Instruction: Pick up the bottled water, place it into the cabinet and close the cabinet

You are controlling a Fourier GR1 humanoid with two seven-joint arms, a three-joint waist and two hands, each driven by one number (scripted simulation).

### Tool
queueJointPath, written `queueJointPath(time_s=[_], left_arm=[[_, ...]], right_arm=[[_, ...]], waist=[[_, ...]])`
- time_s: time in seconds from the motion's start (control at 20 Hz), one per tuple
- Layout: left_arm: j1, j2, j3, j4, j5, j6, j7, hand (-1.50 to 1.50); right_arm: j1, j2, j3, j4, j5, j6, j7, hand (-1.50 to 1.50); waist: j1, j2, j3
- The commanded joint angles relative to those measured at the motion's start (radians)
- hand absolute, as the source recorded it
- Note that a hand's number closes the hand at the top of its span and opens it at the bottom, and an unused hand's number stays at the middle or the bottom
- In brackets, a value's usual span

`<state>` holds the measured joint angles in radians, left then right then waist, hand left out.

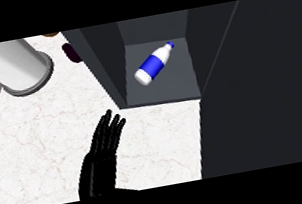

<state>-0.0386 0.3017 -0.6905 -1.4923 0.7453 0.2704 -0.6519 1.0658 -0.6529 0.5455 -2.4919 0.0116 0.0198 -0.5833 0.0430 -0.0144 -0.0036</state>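
Head view: bottled water (153, 63) lies tilted inside the cabinet (163, 89) (door open) at upper centre; my left hand (102, 156), fingers straight together, rests lower left over the worktop (33, 140).

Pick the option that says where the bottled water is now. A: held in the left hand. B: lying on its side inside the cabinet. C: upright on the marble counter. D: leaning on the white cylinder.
B: the bottled water lies tilted on the floor of the open cabinet, away from the left hand.

Bottle (154, 63) lying tilted inside the cabinet (212, 70), left hand (101, 156) on the counter (37, 139) before it
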Motion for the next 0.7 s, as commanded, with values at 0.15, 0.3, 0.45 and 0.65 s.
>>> queueJointPath(time_s=[0.15,0.3,0.45,0.65], left_arm=[[0.157,0.192,0.036,-0.167,0.023,-0.113,-0.05,-1.5],[0.241,0.266,0.062,-0.188,0.024,-0.161,-0.105,-1.5],[0.295,0.342,0.136,-0.213,0.061,-0.203,-0.141,-1.5],[0.367,0.424,0.175,-0.239,0.085,-0.286,-0.179,-1.5]], right_arm=[[-0.097,-0.188,0.019,-0.135,0.206,0.089,0.085,1.5],[-0.154,-0.207,0.035,-0.167,0.204,0.08,0.112,1.5],[-0.165,-0.228,0.089,-0.217,0.203,0.073,0.143,1.5],[-0.251,-0.181,0.17,-0.202,0.161,0.038,0.238,1.5]], waist=[[0.022,-0.002,-0.004],[0.032,0.001,-0.006],[0.013,-0.001,-0.007],[0.033,0.011,-0.007]])
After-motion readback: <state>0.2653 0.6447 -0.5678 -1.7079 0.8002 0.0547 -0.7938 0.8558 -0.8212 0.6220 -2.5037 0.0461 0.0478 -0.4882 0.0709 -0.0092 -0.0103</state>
